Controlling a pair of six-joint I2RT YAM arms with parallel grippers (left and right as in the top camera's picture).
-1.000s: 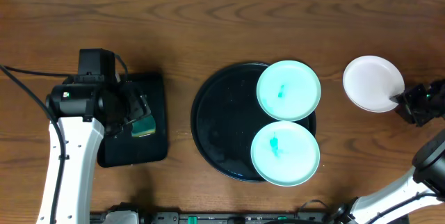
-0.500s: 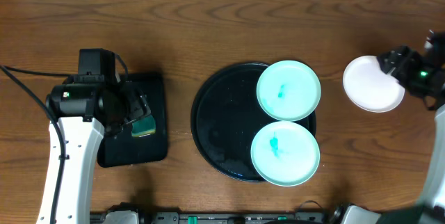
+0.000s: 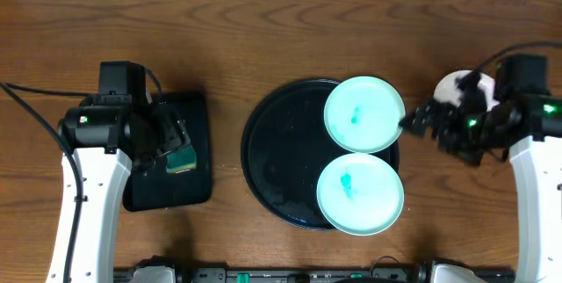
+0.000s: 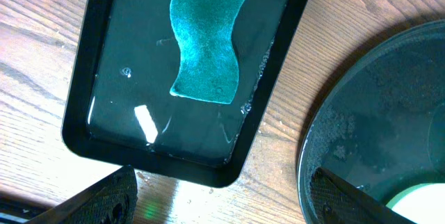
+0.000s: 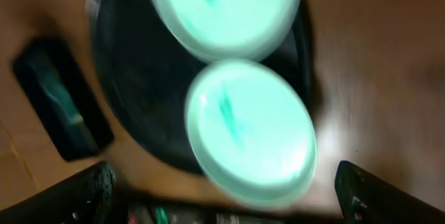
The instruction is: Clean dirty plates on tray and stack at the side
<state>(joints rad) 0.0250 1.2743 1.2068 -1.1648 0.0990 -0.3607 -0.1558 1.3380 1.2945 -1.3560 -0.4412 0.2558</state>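
Looking from your side of the bench (image 3: pixel 263 37) outward, the right arm is what gets in the way. It reaches across the white plate (image 3: pixel 450 90), which lies on bare wood to the right of the round tray (image 3: pixel 281 156), and hides most of it. The right fingers (image 5: pixel 76 196) are spread wide with nothing between them. From overhead they point at the right edge of the far plate (image 3: pixel 364 114) and sit just beside its rim. They are too high to touch it, and the right wrist view is blurred. On the left, the left fingers (image 4: pixel 104 196) are also spread wide and grip nothing. They hang over the middle of the small tray (image 4: pixel 73 133), well apart from the plates. A black cable (image 3: pixel 26 90) trails over the wood behind that arm.

Now the containers. The round tray carries two pale-mint plates on its right half, while its left half shows only glossy, wet-looking black. The near plate (image 3: pixel 360 193) overhangs the tray's rim on your side, and it has a small teal smear at its centre. The far plate has the same smear and juts past the right rim. The two plates meet edge to edge. The small tray is rectangular and black, looks wet, and holds a teal sponge (image 4: pixel 207 50) lying flat near its middle.
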